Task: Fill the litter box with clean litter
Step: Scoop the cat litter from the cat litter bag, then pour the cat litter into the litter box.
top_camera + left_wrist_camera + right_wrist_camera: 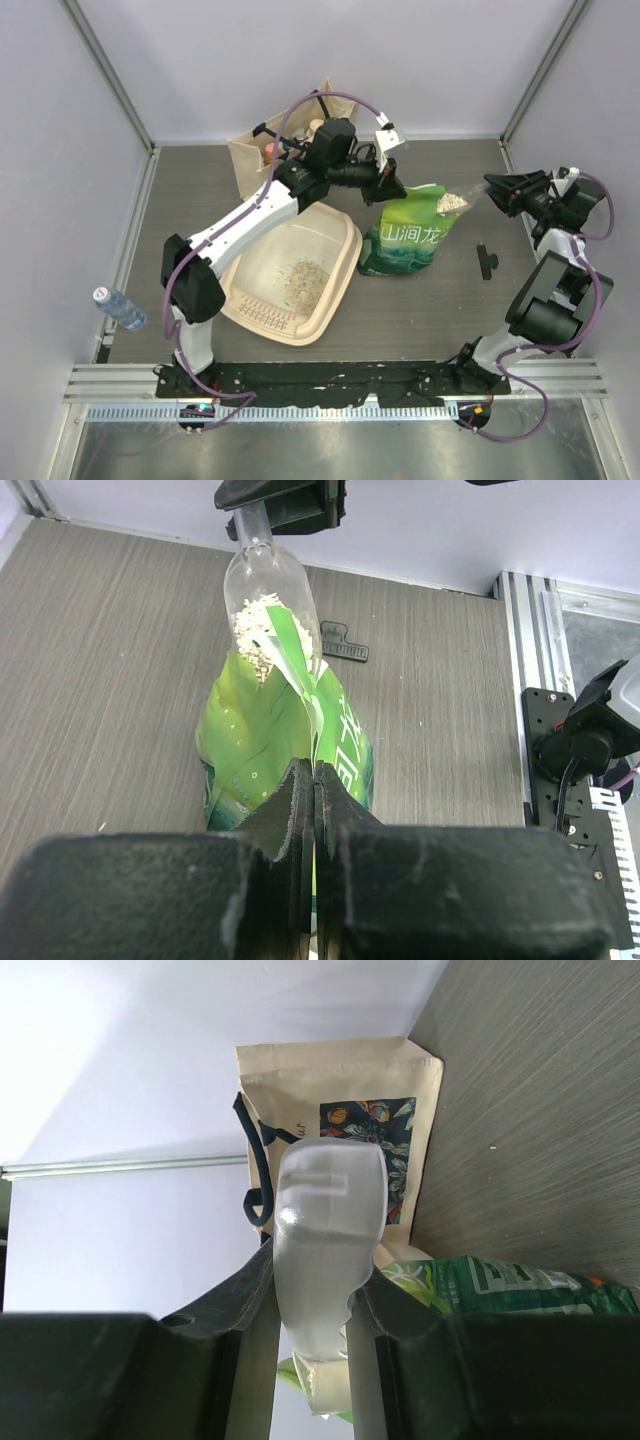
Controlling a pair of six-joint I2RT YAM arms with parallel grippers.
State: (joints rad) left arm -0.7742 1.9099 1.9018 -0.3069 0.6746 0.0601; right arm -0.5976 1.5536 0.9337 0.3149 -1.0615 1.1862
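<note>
The litter box (pixel 265 270) lies just left of the middle of the table (pixel 190 190), angled so its slotted end points to 7 o'clock; a thin scatter of clean litter (pixel 300 275) covers part of its floor, and most of the floor shows bare. At the box's 3 o'clock, just beside its rim, a green bag (pixel 405 240) stands upright; the left gripper (pixel 314 780) has its fingers pressed together on the bag's top edge, pinching the film. From 3 o'clock the right gripper (pixel 315 1270) clamps the handle of a clear scoop (pixel 270 590); the scoop's bowl holds more of the granules and sits at the bag's open mouth. A tote bag (pixel 250 150) stands at 12 o'clock against the far wall; a black clip (pixel 487 260) lies at 3 o'clock near the right arm; a water bottle (pixel 118 308) stands at 9 o'clock by the table's edge.
</note>
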